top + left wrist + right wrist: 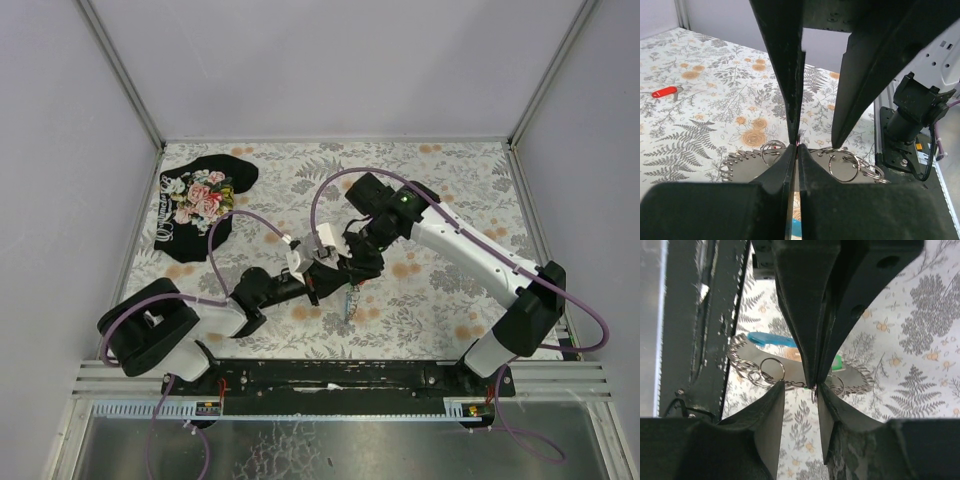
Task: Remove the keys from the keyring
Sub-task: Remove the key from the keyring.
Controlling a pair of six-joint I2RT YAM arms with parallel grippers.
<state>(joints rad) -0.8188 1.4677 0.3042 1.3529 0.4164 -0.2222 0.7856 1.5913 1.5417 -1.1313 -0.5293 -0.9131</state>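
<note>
- Left end effector (796,146): jaws pressed fully together, with no gap at the tips. The tips pinch a thin link of the keyring (772,370), seen most clearly from the right wrist.
- Right end effector (801,387): jaws partly apart, with a clear gap between the fingertips. They straddle the left tips and the ring hardware. No grip on anything can be confirmed.
- The two end effectors meet tip to tip over the middle of the surface (450,180), slightly toward its near side.
- Keyring: hangs directly under the meeting point. Several silvery rings and a short chain are bunched together just beside the pinch.
- Fob (771,339): light-blue and grey, below the rings. Whether it touches the surface cannot be told.
- Keys (350,303): bunched under the end effectors. One green head shows beside the fob, and its attachment to the ring cannot be made out.
- Red-headed key (664,92): lies flat on the surface on its own, well apart from the keyring.
- Black floral cloth (205,200): at the far left corner of the surface, well apart from both arms.
</note>
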